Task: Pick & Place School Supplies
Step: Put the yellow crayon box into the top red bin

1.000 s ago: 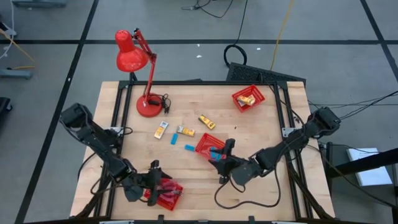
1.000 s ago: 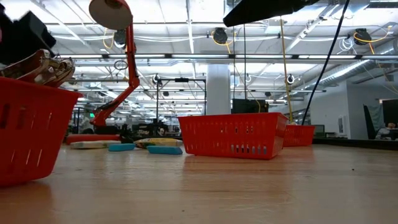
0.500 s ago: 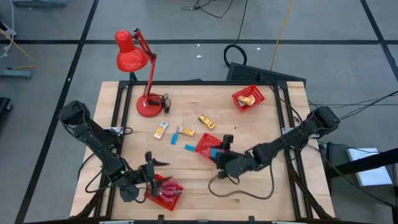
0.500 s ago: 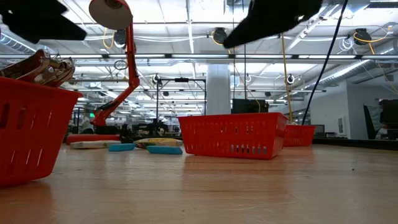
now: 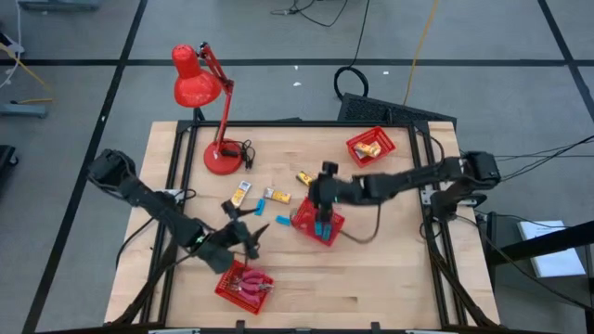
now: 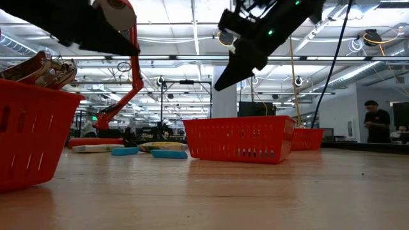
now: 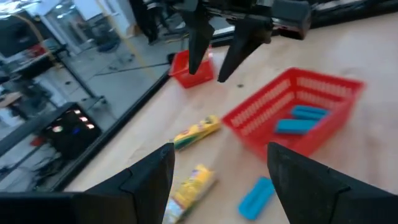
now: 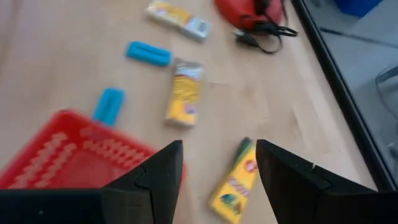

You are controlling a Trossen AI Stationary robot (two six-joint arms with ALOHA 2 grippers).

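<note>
The left arm has lifted away from its basket, both grippers' fingers spread wide and empty. The right gripper (image 5: 325, 178) hangs over the middle basket (image 5: 306, 215) (two blue blocks (image 7: 301, 119) inside); the left gripper (image 5: 251, 230) faces a loose blue block (image 7: 256, 196) on the surface.

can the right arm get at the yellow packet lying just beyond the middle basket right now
Probably yes. The right gripper hangs open and empty over the far edge of the middle basket, and the yellow packet lies flat on bare table beside it, apart from the basket, with nothing over it.
</note>
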